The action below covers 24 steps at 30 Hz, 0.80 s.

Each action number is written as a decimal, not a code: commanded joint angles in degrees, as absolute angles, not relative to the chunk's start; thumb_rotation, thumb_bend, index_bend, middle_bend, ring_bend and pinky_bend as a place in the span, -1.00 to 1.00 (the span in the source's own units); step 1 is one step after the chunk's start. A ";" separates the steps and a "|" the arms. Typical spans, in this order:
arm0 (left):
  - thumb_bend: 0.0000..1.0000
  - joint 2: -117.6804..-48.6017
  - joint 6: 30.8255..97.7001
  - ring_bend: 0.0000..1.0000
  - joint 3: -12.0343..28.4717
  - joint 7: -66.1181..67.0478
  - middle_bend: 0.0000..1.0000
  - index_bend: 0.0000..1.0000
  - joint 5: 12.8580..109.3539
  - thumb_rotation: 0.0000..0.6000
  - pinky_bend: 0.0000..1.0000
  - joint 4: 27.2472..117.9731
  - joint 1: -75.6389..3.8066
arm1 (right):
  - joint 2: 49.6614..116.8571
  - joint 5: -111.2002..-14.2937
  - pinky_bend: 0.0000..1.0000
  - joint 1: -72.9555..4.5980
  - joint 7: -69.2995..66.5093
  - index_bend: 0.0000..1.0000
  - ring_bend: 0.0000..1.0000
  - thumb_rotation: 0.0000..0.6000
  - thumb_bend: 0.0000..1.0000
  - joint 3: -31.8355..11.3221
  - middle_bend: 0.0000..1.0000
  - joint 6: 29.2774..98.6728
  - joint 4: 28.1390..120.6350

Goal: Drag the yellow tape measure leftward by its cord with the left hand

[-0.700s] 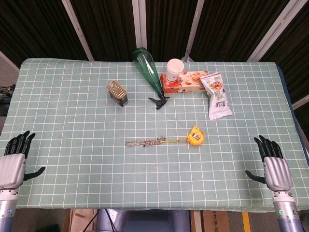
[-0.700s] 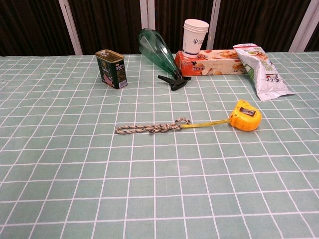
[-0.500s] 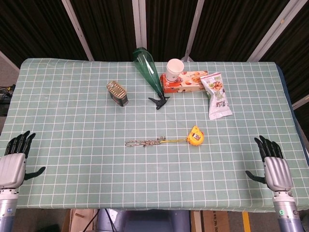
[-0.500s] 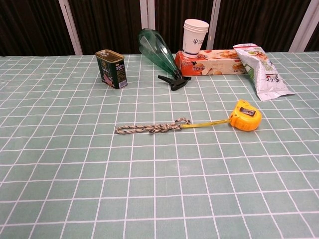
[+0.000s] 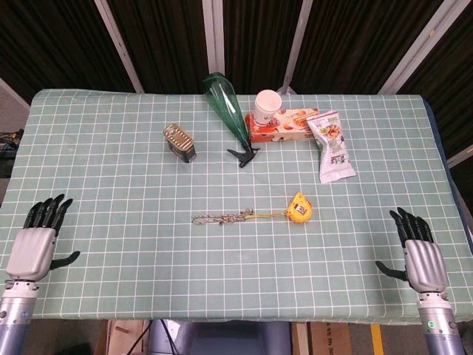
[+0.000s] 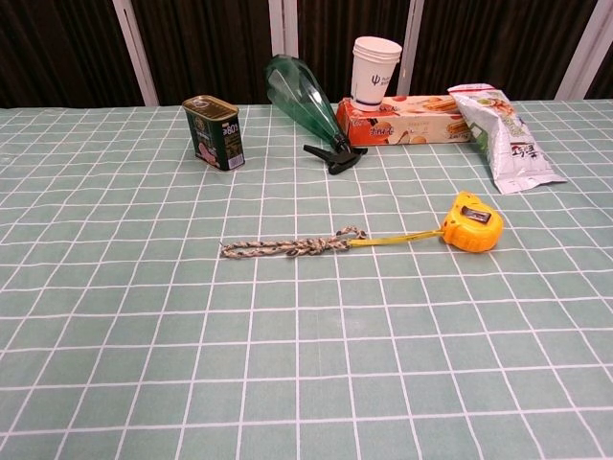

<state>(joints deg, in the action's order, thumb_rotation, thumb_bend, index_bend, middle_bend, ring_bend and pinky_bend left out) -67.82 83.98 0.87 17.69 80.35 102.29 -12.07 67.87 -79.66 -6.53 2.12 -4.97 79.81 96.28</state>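
Observation:
The yellow tape measure [image 5: 299, 208] [image 6: 471, 221] lies right of the table's middle, a short length of yellow tape drawn out to its left. A braided cord [image 5: 220, 218] [image 6: 290, 246] runs on leftward from the tape's end, flat on the green checked cloth. My left hand [image 5: 35, 242] hovers at the near left corner, fingers apart and holding nothing, far left of the cord. My right hand [image 5: 420, 255] is at the near right edge, fingers spread and empty. Neither hand appears in the chest view.
Along the back stand a tin can [image 5: 179, 142] [image 6: 214, 132], a green spray bottle lying on its side [image 5: 230, 117] [image 6: 305, 98], a biscuit box [image 5: 284, 125] [image 6: 407, 119] with a paper cup [image 5: 267, 106] [image 6: 374, 69] on it, and a snack bag [image 5: 332, 145] [image 6: 501, 136].
My left hand has shifted slightly rightward and forward over the table's near left corner. The tape measure, cord and right hand have not moved.

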 commanded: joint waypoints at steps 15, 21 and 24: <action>-0.66 -73.18 55.65 -1.00 12.55 33.23 -1.00 -0.56 69.72 1.00 -1.00 106.54 -36.78 | 66.90 -77.88 -1.00 -6.63 0.22 -1.00 -1.00 1.00 -0.67 -5.25 -1.00 78.22 97.17; -0.45 -78.84 50.00 -1.00 13.78 37.98 -1.00 -0.30 62.85 1.00 -1.00 101.93 -43.67 | 66.39 -77.10 -1.00 -6.55 -0.61 -1.00 -1.00 1.00 -0.67 -5.43 -1.00 77.82 97.55; -0.39 -81.64 48.95 -1.00 13.40 40.13 -1.00 -0.22 60.46 1.00 -1.00 99.78 -46.00 | 66.09 -76.82 -1.00 -6.50 -1.10 -1.00 -1.00 1.00 -0.66 -5.50 -1.00 77.66 97.64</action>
<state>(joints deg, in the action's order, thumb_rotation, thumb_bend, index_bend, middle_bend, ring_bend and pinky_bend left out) -79.59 50.16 13.32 38.43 62.37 101.59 -44.16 66.19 -76.91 -6.53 -0.98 -5.46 77.70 97.61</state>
